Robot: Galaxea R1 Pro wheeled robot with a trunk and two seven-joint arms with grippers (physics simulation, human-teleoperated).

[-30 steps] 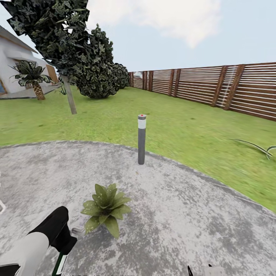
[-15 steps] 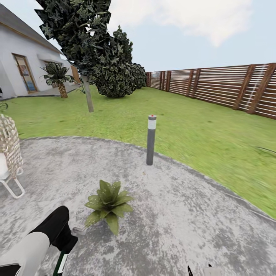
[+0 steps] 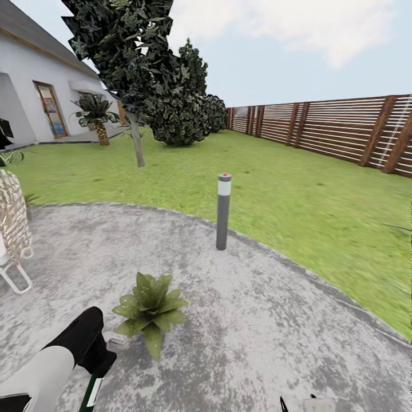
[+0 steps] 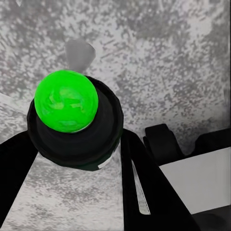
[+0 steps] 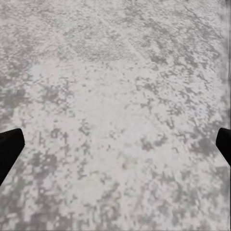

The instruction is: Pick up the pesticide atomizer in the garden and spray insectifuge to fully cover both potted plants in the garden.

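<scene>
Left wrist: end effector [image 4: 77,159] grips atomizer [image 4: 67,103].

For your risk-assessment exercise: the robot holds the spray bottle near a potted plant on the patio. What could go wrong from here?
1. The pesticide atomizer sits between the left gripper's fingers; a loose grip could drop it onto the patio.
2. One potted plant is in sight, so the second may get missed.
3. The bollard lamp stands close ahead; driving on could clip it.

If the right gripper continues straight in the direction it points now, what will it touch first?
Most likely the paved patio. In the right wrist view the right gripper has its fingertips wide apart, with bare mottled grey paving between and beyond them. Depth is unclear.
</scene>
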